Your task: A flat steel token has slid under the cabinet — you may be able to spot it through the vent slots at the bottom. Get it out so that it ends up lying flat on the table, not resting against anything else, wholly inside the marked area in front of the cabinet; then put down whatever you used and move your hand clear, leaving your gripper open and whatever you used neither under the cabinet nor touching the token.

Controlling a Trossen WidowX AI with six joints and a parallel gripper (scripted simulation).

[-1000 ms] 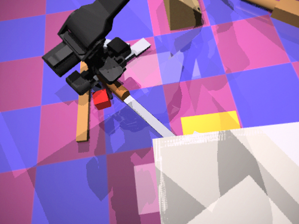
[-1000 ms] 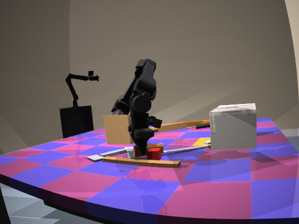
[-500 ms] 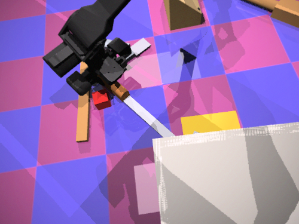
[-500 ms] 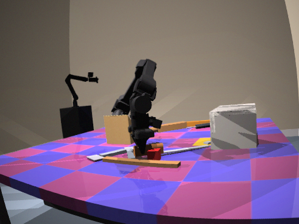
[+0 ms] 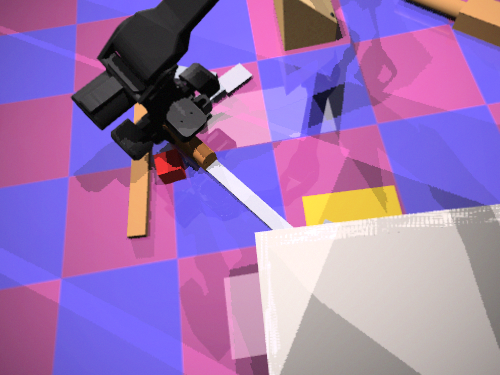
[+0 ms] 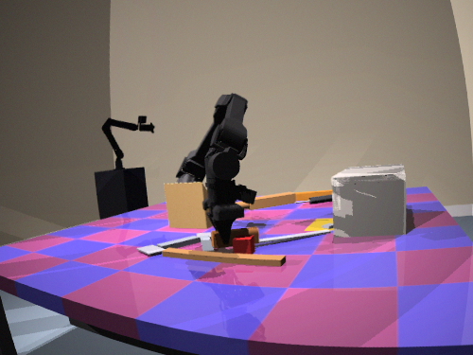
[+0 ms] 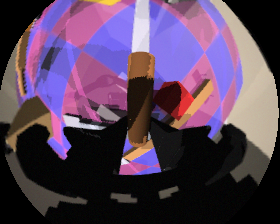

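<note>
My gripper (image 5: 176, 131) (image 6: 226, 241) (image 7: 138, 118) is shut on the brown handle (image 5: 202, 154) (image 6: 251, 236) (image 7: 141, 65) of a long tool, low over the table. Its pale flat blade (image 5: 245, 195) (image 6: 293, 237) (image 7: 141, 30) reaches to the near corner of the white cabinet (image 5: 375, 295) (image 6: 369, 208); its far end is hidden in the top view. The yellow marked area (image 5: 350, 205) (image 6: 316, 224) (image 7: 102, 1) lies beside the cabinet, partly hidden by it. A small grey patch (image 5: 327, 221) (image 6: 326, 226) shows on the yellow by the cabinet; I cannot tell for certain whether it is the token.
A red block (image 5: 170, 166) (image 6: 243, 244) (image 7: 173, 99) sits close beside the handle. A wooden strip (image 5: 138, 200) (image 6: 222, 257) (image 7: 200, 97) lies beyond it. A pale flat piece (image 5: 237, 79) (image 6: 150, 250) lies behind the gripper. A tan block (image 5: 307, 30) (image 6: 184, 205) and a large wooden-handled object (image 5: 430, 0) stand farther off.
</note>
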